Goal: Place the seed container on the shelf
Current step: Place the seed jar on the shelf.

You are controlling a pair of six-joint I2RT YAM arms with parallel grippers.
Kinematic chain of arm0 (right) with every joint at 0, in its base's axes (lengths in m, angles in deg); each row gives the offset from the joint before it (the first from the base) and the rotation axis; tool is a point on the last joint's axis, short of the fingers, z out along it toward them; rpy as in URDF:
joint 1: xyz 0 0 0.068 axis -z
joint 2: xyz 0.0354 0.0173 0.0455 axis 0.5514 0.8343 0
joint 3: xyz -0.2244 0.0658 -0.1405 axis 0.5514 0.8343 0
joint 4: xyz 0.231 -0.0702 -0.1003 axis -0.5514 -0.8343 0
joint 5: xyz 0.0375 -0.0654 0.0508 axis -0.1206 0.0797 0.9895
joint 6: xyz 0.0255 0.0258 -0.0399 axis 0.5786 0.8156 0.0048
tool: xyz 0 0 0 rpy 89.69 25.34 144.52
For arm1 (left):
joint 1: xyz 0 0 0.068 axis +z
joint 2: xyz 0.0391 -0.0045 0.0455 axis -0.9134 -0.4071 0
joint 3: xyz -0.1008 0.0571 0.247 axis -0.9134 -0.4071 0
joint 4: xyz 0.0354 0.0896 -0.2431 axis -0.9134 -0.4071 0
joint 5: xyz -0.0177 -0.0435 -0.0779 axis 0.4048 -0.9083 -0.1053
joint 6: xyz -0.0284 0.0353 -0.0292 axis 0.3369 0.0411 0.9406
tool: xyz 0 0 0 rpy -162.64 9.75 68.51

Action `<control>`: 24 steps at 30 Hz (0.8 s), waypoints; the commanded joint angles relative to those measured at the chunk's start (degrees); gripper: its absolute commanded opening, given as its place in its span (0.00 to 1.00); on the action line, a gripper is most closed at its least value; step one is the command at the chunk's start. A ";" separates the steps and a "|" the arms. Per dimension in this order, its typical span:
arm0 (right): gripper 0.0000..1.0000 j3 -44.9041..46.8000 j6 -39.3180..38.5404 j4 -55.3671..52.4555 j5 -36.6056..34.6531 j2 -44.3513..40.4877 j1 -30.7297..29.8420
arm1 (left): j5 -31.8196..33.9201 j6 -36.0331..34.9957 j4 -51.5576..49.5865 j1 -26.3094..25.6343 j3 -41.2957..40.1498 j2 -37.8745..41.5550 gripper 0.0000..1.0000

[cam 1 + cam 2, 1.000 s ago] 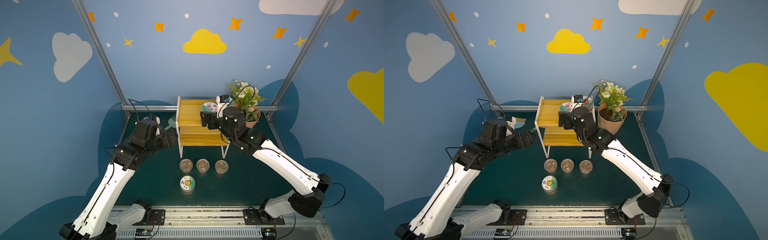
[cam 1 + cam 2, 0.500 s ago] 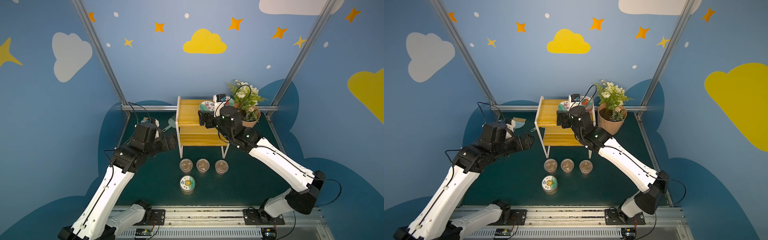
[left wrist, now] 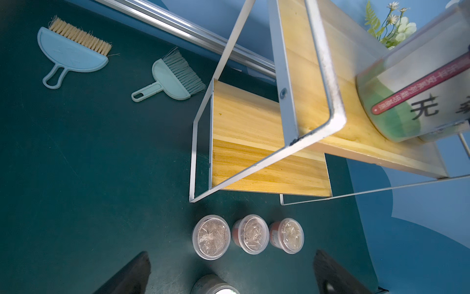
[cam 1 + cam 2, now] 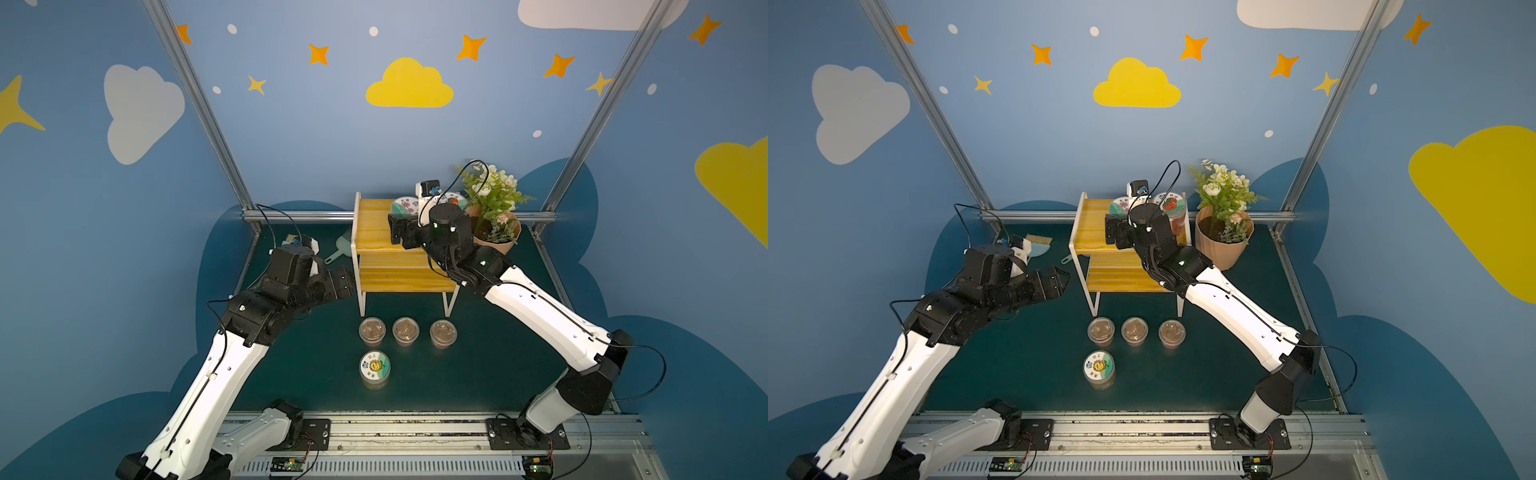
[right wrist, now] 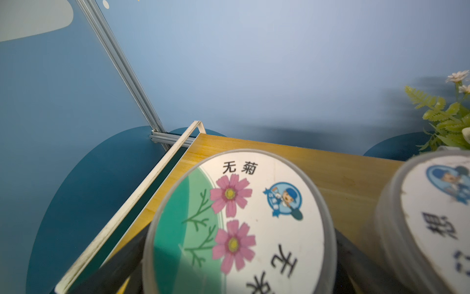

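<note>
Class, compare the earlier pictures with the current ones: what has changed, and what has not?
The right gripper and the flower-lid jar between its fingers shifted along the shelf top, away from the strawberry-lid jar. The left gripper and four table jars stayed put.

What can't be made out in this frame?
- Right gripper: grip on flower jar unclear; right wrist view, lid hides contact.
- Neighbour jar: right wrist view, cut off by edge.
- Labelled table jar: left wrist view, cut off by edge.
- Its lid text: too small in top views.

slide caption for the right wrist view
Flower-lidded seed container on the shelf between the right gripper's jaws, another container alongside
</note>
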 commanded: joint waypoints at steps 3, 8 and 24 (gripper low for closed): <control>0.96 -1.37 -3.11 0.31 -0.22 -2.02 0.24 | -0.94 -0.73 -1.13 0.41 -1.09 1.65 1.00; 0.96 -2.57 -5.75 -0.11 -1.10 -2.33 0.28 | -0.98 -0.29 -1.92 0.45 -2.16 2.83 1.00; 0.96 -9.99 -7.56 -10.03 -1.08 -6.00 -1.41 | -2.25 1.46 -6.61 0.43 -3.78 4.87 1.00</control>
